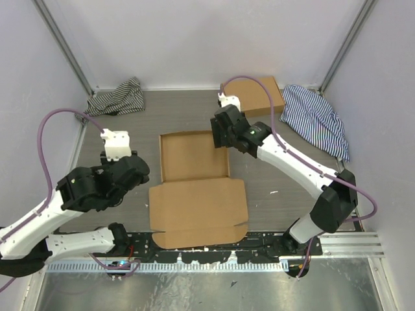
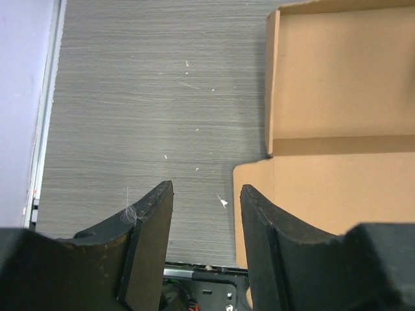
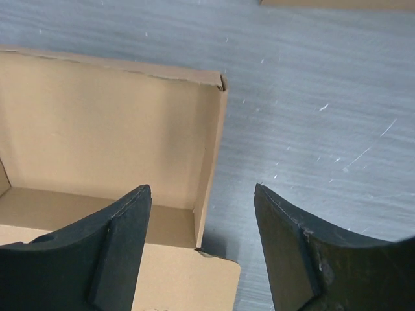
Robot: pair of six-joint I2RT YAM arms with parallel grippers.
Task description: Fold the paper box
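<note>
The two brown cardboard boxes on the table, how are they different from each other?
The paper box lies open, lid spread flat and tray walls standing; the second box is shut and flat. The paper box sits in the middle; the second box rests in the far corner beside a striped cloth. Spread out, the paper box covers more area than the second box. Both are plain brown cardboard.

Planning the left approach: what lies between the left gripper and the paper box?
Only bare table separates the left gripper from the paper box, per the left wrist view.
</note>
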